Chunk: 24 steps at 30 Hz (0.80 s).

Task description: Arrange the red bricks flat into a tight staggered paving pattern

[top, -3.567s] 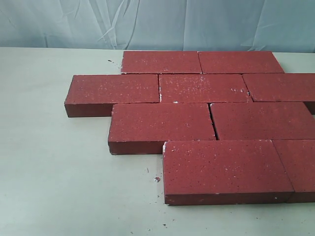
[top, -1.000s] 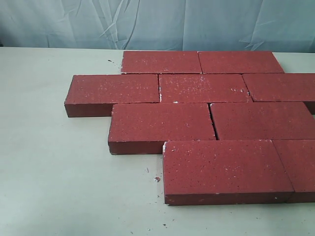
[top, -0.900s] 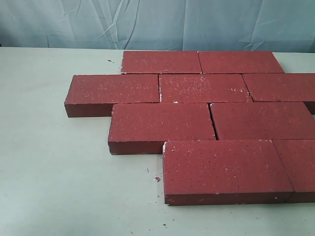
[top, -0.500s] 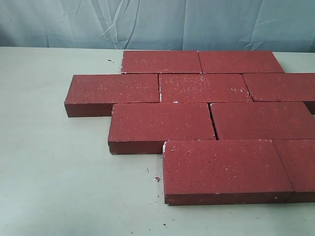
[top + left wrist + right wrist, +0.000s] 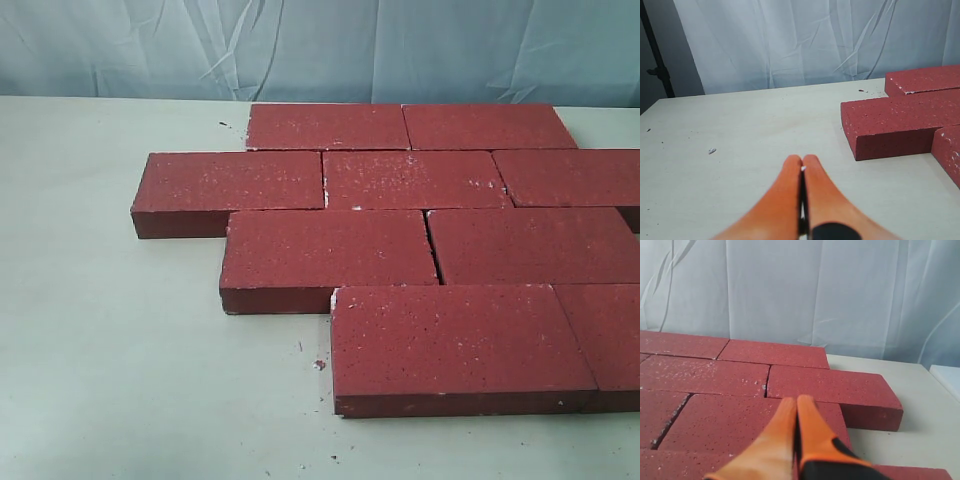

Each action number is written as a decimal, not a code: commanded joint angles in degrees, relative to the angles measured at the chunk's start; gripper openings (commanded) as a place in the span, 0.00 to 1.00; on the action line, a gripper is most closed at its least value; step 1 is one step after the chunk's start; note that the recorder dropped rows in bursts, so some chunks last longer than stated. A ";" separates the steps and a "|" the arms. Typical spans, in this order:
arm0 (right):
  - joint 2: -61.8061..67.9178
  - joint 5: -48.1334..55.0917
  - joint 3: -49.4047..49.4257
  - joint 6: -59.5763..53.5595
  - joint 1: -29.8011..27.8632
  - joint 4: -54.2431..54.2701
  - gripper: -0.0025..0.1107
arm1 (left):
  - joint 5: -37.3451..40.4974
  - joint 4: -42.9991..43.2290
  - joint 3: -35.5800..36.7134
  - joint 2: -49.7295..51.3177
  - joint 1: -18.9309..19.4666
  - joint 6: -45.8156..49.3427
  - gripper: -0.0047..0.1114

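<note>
Pale, off-white table filled the left of the exterior view, with a few dark crumbs scattered just beside the front of the paving. From the middle to the right edge lay the red bricks. There were nine, all flat on their broad faces in four staggered rows: two at the back, then three, then two, then two in front. The second row reached furthest left, and the front row began furthest right. Most joints were closed, brick touching brick. A thin dark gap showed between the two bricks of the third row. The last bricks of the second and front rows ran out of the picture on the right. A creased pale-blue curtain hung behind the table.

In the left wrist view the left gripper hung over plain tabletop, apart from the left end of the paving. Its orange jaws were pressed together with nothing between them. A dark pole stood beyond the table, beside the curtain.

In the right wrist view the right gripper sat over the brick field, its orange jaws likewise closed tight and empty. Its tips did not touch the brick tops.
</note>
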 commanded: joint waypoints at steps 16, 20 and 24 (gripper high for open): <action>-0.37 7.09 0.12 2.92 -0.29 -0.52 0.01 | -0.29 -0.20 0.22 -0.23 0.30 0.00 0.04; -0.37 7.09 0.12 2.92 -0.29 -0.52 0.01 | -0.29 -0.20 0.22 -0.23 0.30 0.00 0.04; -0.37 7.09 0.12 2.92 -0.29 -0.52 0.01 | -0.05 -0.20 0.22 -0.23 0.30 0.00 0.04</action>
